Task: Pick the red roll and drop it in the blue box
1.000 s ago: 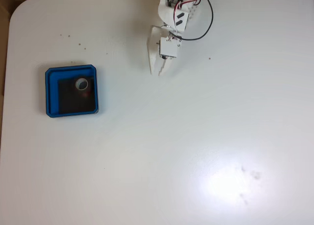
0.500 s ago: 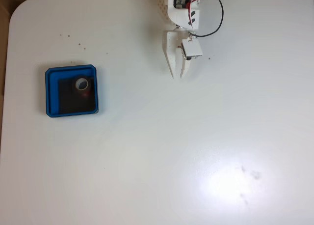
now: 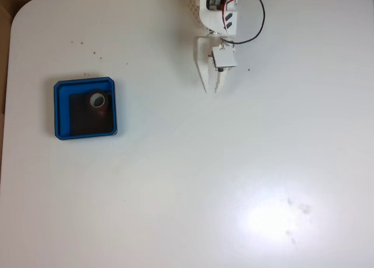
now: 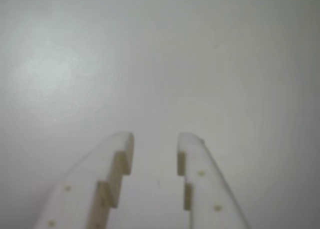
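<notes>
White table (image 3: 187, 180) spans the fixed view, rounded corner top left, a few dark specks on it and a bright glare patch well below the tool. In the wrist view it's plain white surface (image 4: 160, 64) with a soft glare spot up and left of the fingertips.

Arm (image 3: 215, 10) comes in from the top edge of the fixed view: white printed body, red and black wires looping off its right side. Gripper (image 3: 213, 89) points down-frame, tips over bare table. Wrist view shows the gripper (image 4: 154, 144) from behind: two white fingers (image 4: 112, 179) rising from the bottom edge, stepped inner faces, tips apart with a clear gap, bare table visible between them. Jaws are parted and hold nothing.

Blue box (image 3: 85, 107) sits well off to the left of the gripper in the fixed view and a little lower in frame, flat on the table, square with rounded corners, black inner bottom.

Red roll (image 3: 98, 100) lies inside the blue box, in its upper-middle part, on the black bottom. Pale hollow centre faces up, red shows at its lower right edge. Well apart from the gripper.
</notes>
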### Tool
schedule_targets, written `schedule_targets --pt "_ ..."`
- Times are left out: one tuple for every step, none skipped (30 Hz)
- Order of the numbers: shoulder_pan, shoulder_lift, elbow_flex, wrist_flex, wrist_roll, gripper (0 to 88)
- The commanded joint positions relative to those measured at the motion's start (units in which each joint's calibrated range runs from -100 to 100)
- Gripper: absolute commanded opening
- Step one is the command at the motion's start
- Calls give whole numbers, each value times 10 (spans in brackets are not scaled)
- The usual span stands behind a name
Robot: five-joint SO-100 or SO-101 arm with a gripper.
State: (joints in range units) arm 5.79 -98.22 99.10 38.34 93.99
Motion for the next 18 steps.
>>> schedule_targets --pt "-11 -5 9 -12 -29 83" --pt "-14 -5 9 -12 -30 83" --pt "-17 -5 9 -12 -28 83" --pt "-20 -5 9 -12 -27 83" --pt "-22 -5 8 -12 -26 83" --pt "-22 -4 8 -12 -25 83" --pt "-22 -4 8 -12 -24 83" --pt "-22 -1 8 -11 -24 83" --pt "-21 0 8 -8 -28 83" --pt "-20 -2 7 -8 -28 83" --pt "-20 0 7 -8 -25 83" --pt "-20 -1 7 -8 -25 83" --pt "-20 0 7 -8 -25 83" --pt "-20 -1 7 -8 -25 83" --pt "-20 0 7 -8 -25 83" --pt "-20 0 7 -8 -25 83" --pt "-20 0 7 -8 -25 83" --pt "-20 0 7 -8 -25 83"
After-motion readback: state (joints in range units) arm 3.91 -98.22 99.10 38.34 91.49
